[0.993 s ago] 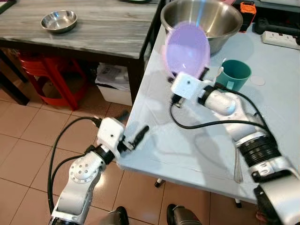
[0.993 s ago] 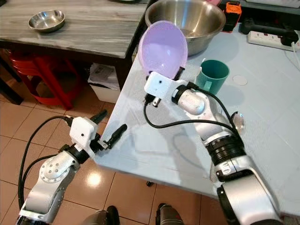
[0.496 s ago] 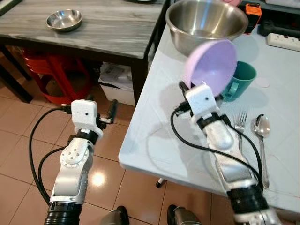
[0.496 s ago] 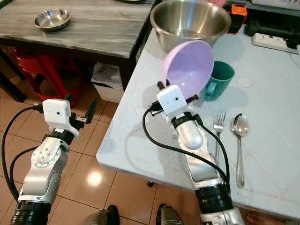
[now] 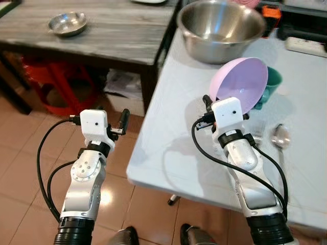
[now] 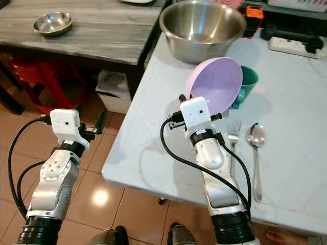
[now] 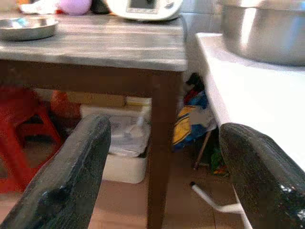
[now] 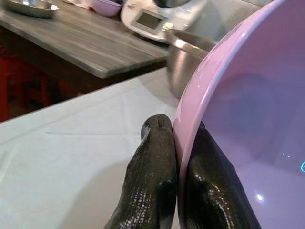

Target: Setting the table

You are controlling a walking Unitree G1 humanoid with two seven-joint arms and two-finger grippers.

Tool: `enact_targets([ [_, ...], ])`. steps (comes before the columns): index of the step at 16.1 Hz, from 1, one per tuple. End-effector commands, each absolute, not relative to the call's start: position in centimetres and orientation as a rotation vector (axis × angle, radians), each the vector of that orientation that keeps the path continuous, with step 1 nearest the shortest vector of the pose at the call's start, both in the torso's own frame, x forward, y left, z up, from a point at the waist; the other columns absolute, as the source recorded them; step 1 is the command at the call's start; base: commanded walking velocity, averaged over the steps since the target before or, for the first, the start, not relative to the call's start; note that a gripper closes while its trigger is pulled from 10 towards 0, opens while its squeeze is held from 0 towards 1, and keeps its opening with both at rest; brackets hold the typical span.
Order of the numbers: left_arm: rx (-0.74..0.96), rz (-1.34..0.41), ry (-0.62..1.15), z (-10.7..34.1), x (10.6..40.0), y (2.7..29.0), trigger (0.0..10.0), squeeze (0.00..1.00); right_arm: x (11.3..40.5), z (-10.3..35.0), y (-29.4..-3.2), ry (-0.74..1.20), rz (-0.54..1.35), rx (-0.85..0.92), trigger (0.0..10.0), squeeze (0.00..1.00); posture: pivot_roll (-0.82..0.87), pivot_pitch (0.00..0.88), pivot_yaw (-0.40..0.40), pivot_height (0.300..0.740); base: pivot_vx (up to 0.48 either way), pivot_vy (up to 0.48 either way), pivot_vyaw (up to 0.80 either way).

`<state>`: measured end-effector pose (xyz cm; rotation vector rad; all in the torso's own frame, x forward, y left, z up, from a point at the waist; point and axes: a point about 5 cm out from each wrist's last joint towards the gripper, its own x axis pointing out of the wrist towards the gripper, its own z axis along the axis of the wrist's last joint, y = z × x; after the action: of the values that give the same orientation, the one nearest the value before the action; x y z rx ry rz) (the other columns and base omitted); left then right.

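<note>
A: Nearest in, what have you got?

B: Left gripper (image 6: 97,124), fingers spread apart and holding nothing, raised over the tiled floor (image 6: 107,199) just left of the white table (image 6: 153,153).

A: And the right?

B: Right gripper (image 8: 178,157) pinched tight on the rim of a lilac plastic bowl (image 6: 214,84). Bowl held tilted on edge above the white table, hollow facing the robot, nothing in it.

A: Beside it?

B: To the right on the tabletop, a fork (image 6: 234,135) and a spoon (image 6: 255,148) lying side by side. Just behind the bowl, a teal mug (image 6: 248,84), mostly hidden; contents can't be told.

A: Farther off?

B: Large steel mixing bowl (image 6: 203,28) at the table's far edge, looks empty. Far left, a grey wooden table (image 6: 102,35) carrying a small steel bowl (image 6: 52,24), also empty. Red stool (image 6: 41,76) beneath it.
</note>
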<state>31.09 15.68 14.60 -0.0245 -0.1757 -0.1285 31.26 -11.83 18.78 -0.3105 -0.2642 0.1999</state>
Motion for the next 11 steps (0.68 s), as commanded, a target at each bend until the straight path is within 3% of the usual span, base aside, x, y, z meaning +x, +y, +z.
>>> enact_targets([
  [1,-0.031,-0.126,-0.177,14.5,31.1,15.7,10.0,0.00,31.1,19.6,-12.0,-0.291,0.190,-0.310,10.0,0.00,-0.16,0.179,-0.007,0.740,0.000,0.000,-0.80],
  [3,-0.048,-0.125,-0.184,14.7,31.2,15.6,10.0,0.00,31.2,19.6,-11.6,-0.294,0.207,-0.311,10.0,0.00,-0.16,0.179,-0.010,0.740,0.000,0.341,-0.71],
  [11,-0.045,-0.139,-0.185,14.7,31.3,15.3,10.0,0.00,31.0,19.5,-10.8,-0.311,0.238,-0.334,10.0,0.00,-0.16,0.182,-0.008,0.740,0.000,0.449,0.00],
])
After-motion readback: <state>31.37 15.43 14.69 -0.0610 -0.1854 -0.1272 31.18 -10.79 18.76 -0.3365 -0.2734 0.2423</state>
